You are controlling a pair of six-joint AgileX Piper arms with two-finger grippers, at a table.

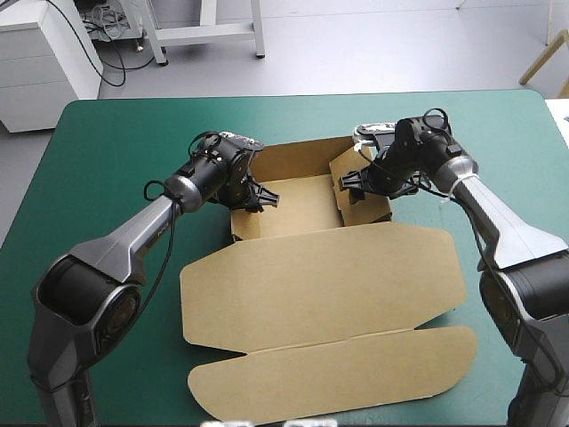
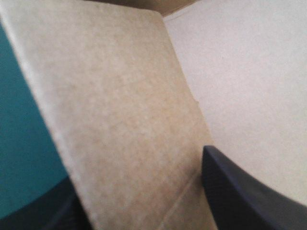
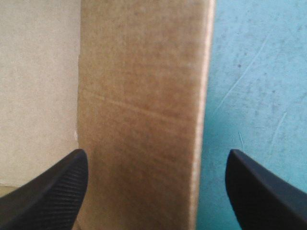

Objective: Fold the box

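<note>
The brown box (image 1: 311, 276) lies mid-table. Its tray (image 1: 298, 209) is at the far end with walls raised, and the lid and front flap (image 1: 338, 378) lie flat toward the near edge. My left gripper (image 1: 258, 194) is at the tray's left wall (image 2: 120, 120). It stands open astride that wall (image 2: 139, 206), with one black finger (image 2: 244, 196) inside the tray. My right gripper (image 1: 356, 182) is at the right wall (image 3: 144, 96), also open (image 3: 156, 191). One of its fingers is over the tray floor and the other (image 3: 264, 191) over the cover.
The teal-green cover (image 1: 107, 178) shows bare on both sides of the box and beyond the tray. The flat front flap reaches almost to the table's near edge. A folded inner flap (image 1: 356, 169) stands along the tray's right side.
</note>
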